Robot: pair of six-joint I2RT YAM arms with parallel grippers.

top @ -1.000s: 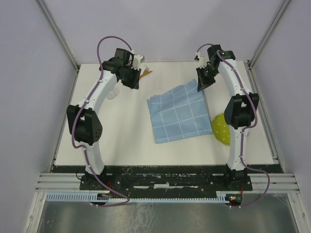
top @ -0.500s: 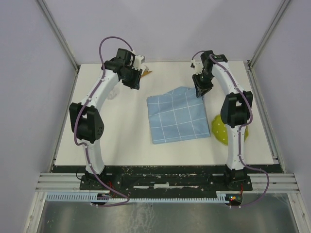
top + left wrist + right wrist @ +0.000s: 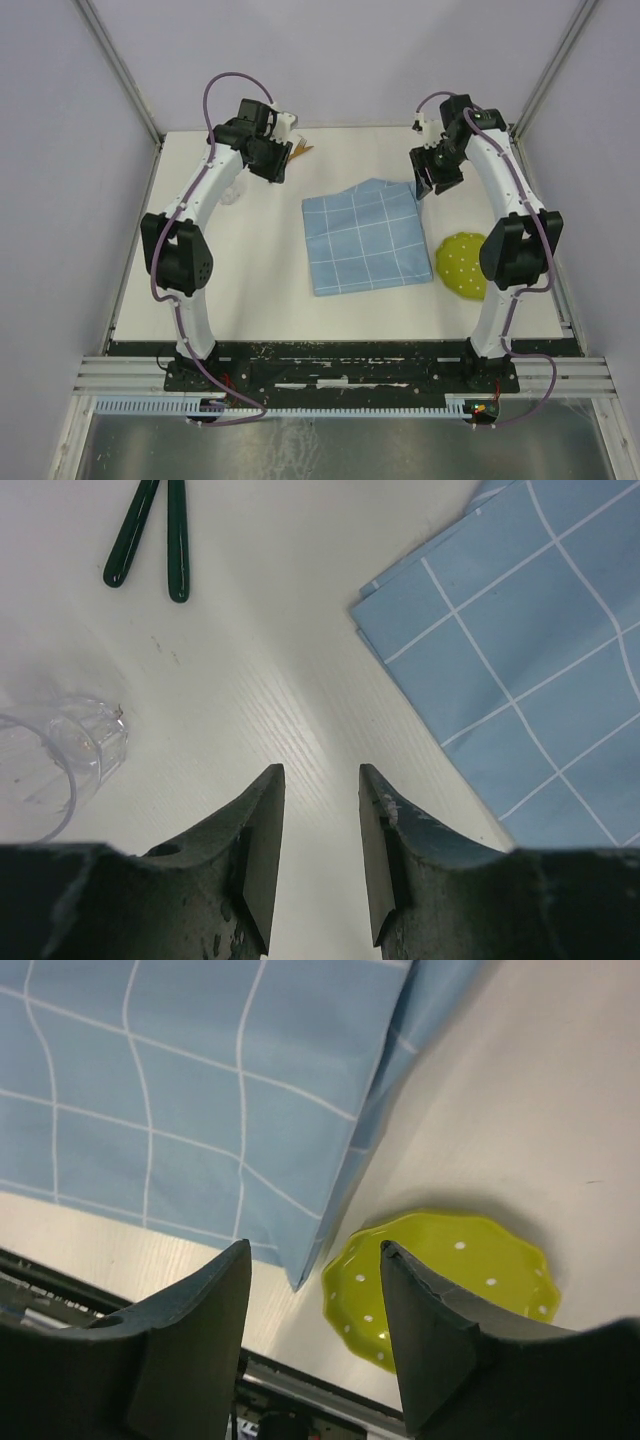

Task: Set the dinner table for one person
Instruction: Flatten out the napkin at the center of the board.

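Currently left hand and right hand gape empty, touching nothing.

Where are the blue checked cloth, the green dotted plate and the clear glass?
blue checked cloth (image 3: 365, 240), top external view, the middle of the cloth.
green dotted plate (image 3: 460, 266), top external view, the centre of its face.
clear glass (image 3: 95, 748), left wrist view, its ribbed side wall.

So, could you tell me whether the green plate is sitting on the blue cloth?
No, the green plate lies on the bare table beside the blue cloth.
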